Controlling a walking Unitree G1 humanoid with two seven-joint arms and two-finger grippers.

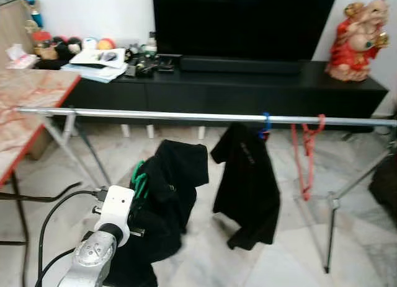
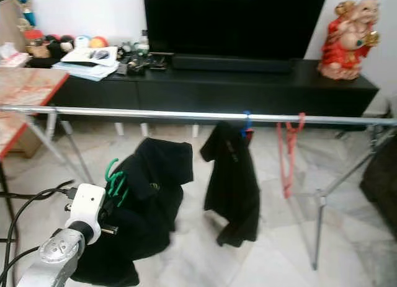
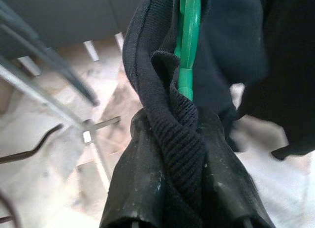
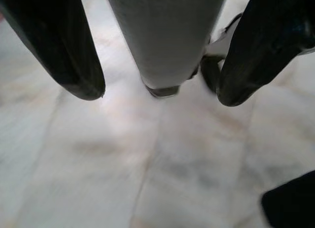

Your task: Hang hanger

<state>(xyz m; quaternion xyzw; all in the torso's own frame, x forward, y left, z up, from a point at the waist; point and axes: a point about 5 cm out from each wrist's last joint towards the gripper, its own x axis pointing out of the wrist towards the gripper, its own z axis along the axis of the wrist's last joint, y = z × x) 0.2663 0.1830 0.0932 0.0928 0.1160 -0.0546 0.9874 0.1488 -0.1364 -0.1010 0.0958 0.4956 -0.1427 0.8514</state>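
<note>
The left gripper [image 3: 184, 208] is closed tight on the ribbed collar of a black garment [image 1: 177, 188], its two black fingers [image 3: 142, 188] pinching the bunched cloth, with the green hanger [image 3: 188, 41] threaded up through the neck between them. In the head views the left arm [image 1: 102, 237] reaches forward from below, and the garment drapes over and past the gripper, its lower folds hanging down toward the marble floor [image 1: 260, 262]. The hanger's green hook [image 1: 139, 178] shows just beside the wrist housing, on the side farther from the table.

Above and ahead of the gripper runs the silver rail [image 1: 155, 115] of a drying rack, well apart from the green hook, which is not on it. Farther along the rail to the gripper's right a second black garment [image 1: 247, 188] hangs from a blue hanger [image 1: 266, 123], and just beyond it a bare red hanger [image 1: 307, 150] hangs from the same rail. To the gripper's left stands a table with a reddish marbled top [image 1: 25, 107].

Behind the rail sit a long black cabinet [image 1: 248, 88], a dark television [image 1: 242, 20] and a red and gold figurine [image 1: 360, 42].

The right gripper [image 4: 160, 92] hangs over pale floor with its fingers [image 4: 64, 50] spread wide, holding nothing.
</note>
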